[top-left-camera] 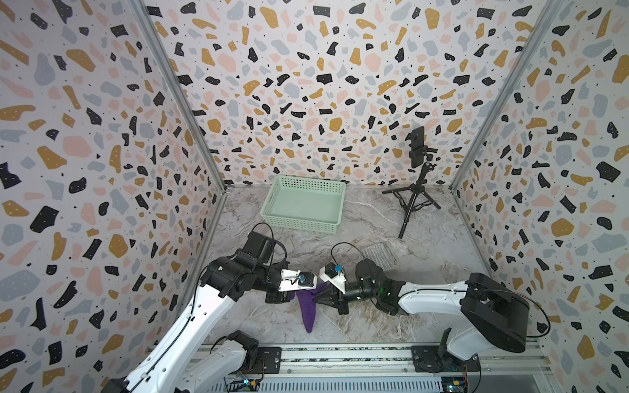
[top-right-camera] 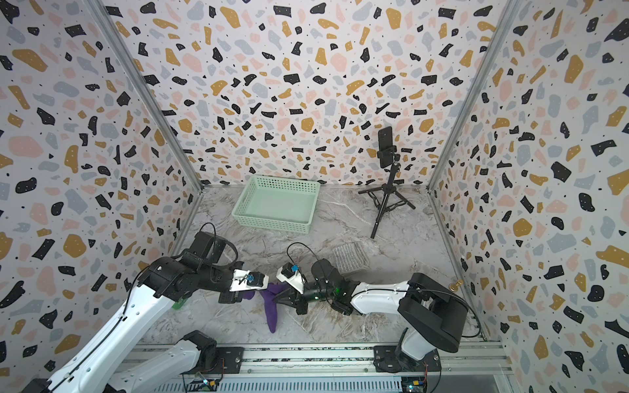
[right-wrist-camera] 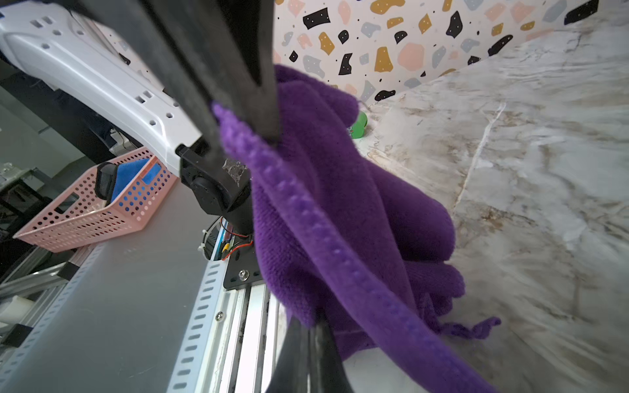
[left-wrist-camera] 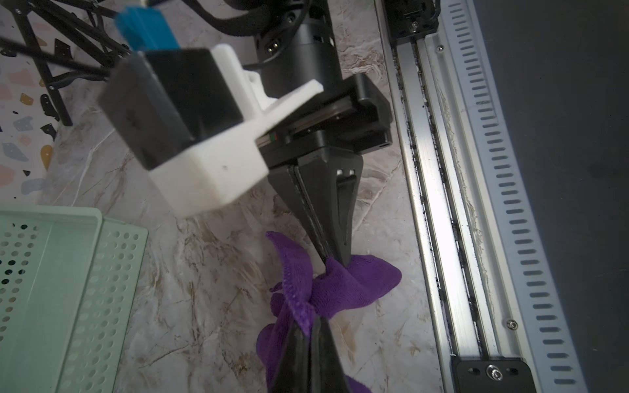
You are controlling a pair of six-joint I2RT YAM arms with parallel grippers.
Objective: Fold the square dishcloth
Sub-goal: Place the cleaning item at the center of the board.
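Held up over the marble-patterned table (top-left-camera: 374,316), in the lower centre of both top views: a purple dishcloth (top-left-camera: 308,308), not flat but bunched into a rope-like bundle. Soft, fuzzy terry surface, with a thick beaded hem (right-wrist-camera: 306,211) running along one edge. One pointed tail drooping toward the lower edge of the frame; cannot tell whether touching the table.

Left end effector (left-wrist-camera: 311,323) closed tight on one gathered part of the cloth. Right end effector (left-wrist-camera: 335,259) closed as well, slim black tapered fingers pinching a fold just beside. Tips facing each other, near together.

Left arm, white shell with black joints, rising from the lower left and bending toward the right. Right arm stretched low from the right side toward the centre.

Further up the frame, well apart from the cloth: a mint-green perforated plastic basket (top-left-camera: 299,223) and a black tripod (top-left-camera: 413,200) carrying a phone (top-left-camera: 417,146).
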